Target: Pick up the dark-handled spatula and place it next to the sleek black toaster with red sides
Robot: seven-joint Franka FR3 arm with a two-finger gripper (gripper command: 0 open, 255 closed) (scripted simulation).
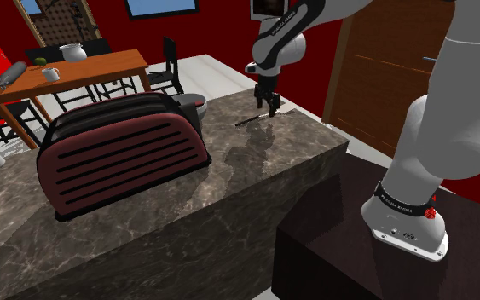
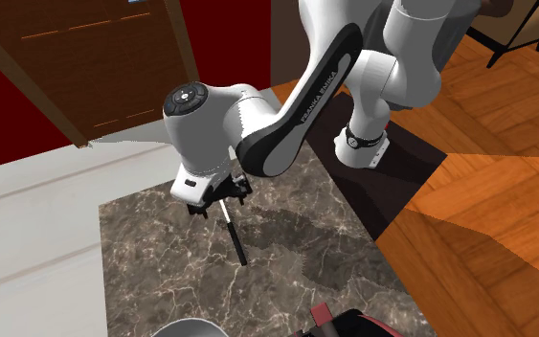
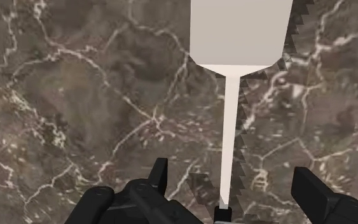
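End effector fingers apart astride spatula shaft, not touching; spatula flat on marbled counter.

The spatula lies untouched between the open jaws. From the jaws to the toaster, well apart, the surface offers free passage; a pot stands by the toaster.

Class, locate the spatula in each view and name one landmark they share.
Shoulder view: spatula on the marbled countertop's far end, under the gripper.
Second exterior view: middle, dark handle below the gripper.
Wrist view: pale blade ahead, shaft between the open fingers.
Shared landmark: the marbled countertop.
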